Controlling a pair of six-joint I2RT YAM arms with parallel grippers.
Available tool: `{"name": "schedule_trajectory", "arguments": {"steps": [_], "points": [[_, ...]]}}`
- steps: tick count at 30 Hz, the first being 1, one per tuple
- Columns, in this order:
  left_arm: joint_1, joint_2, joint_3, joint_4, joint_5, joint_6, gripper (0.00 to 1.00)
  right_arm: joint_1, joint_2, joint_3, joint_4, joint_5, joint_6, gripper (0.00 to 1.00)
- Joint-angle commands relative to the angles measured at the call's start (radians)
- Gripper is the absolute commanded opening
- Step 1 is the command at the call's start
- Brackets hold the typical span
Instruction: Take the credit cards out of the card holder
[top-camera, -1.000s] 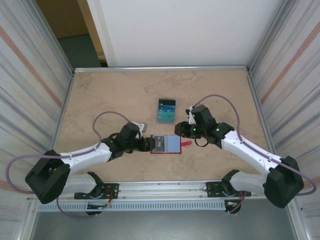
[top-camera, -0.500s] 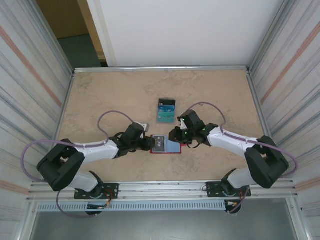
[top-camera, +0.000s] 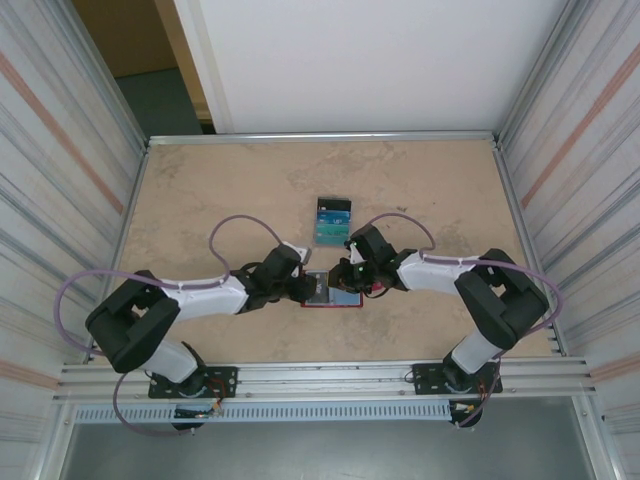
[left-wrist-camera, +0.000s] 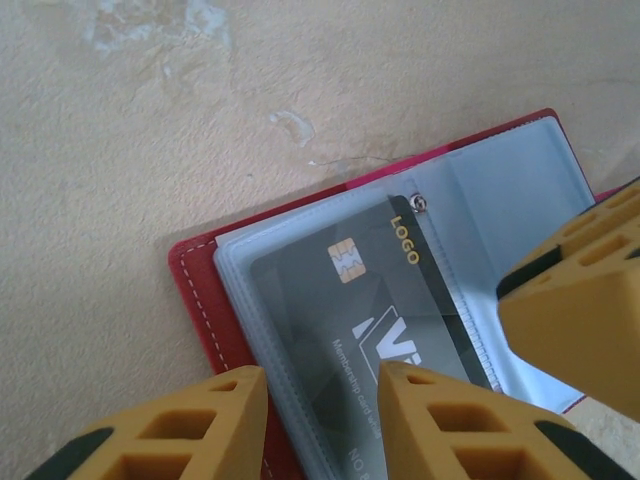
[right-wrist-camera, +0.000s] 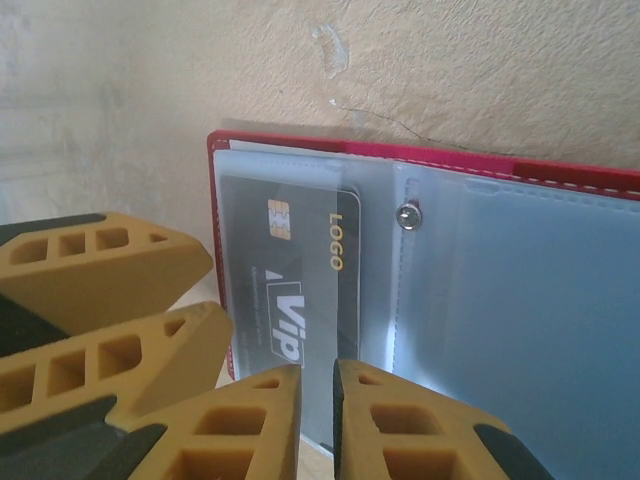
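Red holder (top-camera: 325, 304) lies open at the lower middle of the top view, below the blue pile (top-camera: 333, 222). Over the last second both arms have folded inward. The left gripper (top-camera: 304, 290) and right gripper (top-camera: 346, 282) now meet over the holder with their jaws narrowing, so a pull looks about to start.

Left wrist view: its fingers (left-wrist-camera: 170, 430) stand apart at the bottom edge, astride a dark card (left-wrist-camera: 370, 320) sleeved in the holder's left page.

Right wrist view: its fingers (right-wrist-camera: 400, 430) are nearly pressed together at the card's lower edge; whether they pinch it I cannot tell. The clear sleeves at right look empty.
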Motion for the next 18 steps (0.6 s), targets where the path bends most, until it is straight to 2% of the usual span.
{"name": "schedule_trajectory", "arguments": {"steps": [1,18], "points": [[-0.010,0.016,0.032,-0.055,-0.070,0.045,0.34,-0.010,0.018,-0.017,0.036,-0.029,0.036,0.16],[-0.036,0.062,0.068,-0.130,-0.108,0.045,0.29,-0.021,0.077,-0.030,0.065,-0.054,0.062,0.16]]}}
